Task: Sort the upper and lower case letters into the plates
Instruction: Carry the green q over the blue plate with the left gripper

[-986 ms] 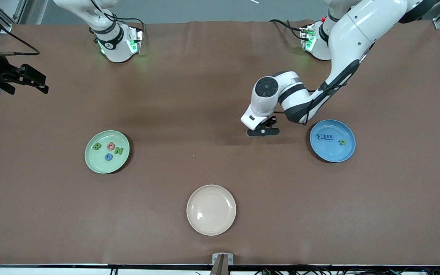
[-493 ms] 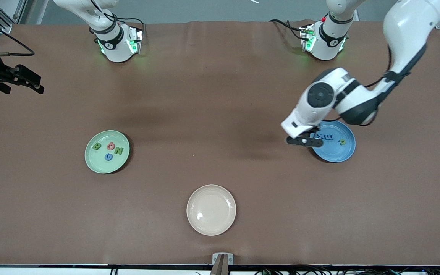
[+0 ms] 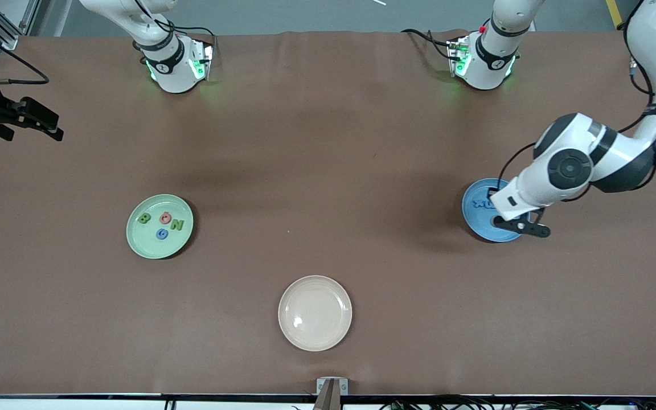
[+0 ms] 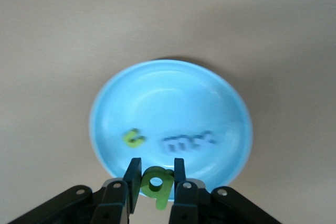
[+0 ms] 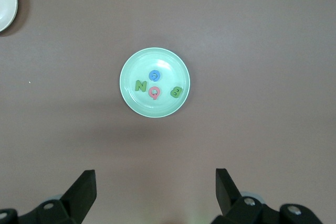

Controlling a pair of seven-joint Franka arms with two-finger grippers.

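Over the blue plate (image 4: 231,103): left pincer (image 4: 155,182), clamped on green letter b (image 4: 156,183).
Over the surface's opposite end: right pincer (image 5: 155,192), waiting, fingers apart.

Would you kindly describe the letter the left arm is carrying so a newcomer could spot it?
Find the blue plate toward the left arm's end of the table. Over its rim, the left end effector pinches a green small b, the only letter off the plates.
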